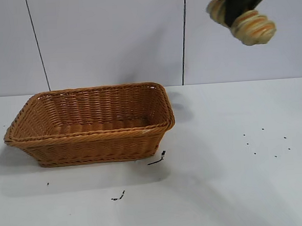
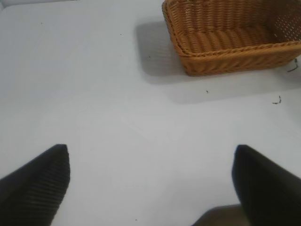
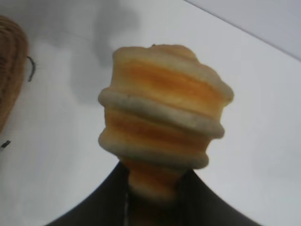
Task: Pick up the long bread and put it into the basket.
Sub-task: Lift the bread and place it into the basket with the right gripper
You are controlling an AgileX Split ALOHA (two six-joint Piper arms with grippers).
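Observation:
My right gripper [image 1: 240, 5] is at the top right of the exterior view, high above the table, shut on the long bread [image 1: 251, 27], a tan loaf with orange-brown ridged stripes. In the right wrist view the bread [image 3: 164, 113] sticks out from between the black fingers [image 3: 99, 202], over the white table. The orange-brown wicker basket [image 1: 90, 124] stands empty at the left middle of the table, well to the left of and below the bread. It also shows in the left wrist view [image 2: 230, 52]. My left gripper [image 2: 150, 183] is open and empty over bare table, apart from the basket.
The white table [image 1: 222, 190] carries small black specks and scraps near the basket's front corner [image 1: 156, 160] and at the right [image 1: 265, 142]. A grey panelled wall stands behind the table.

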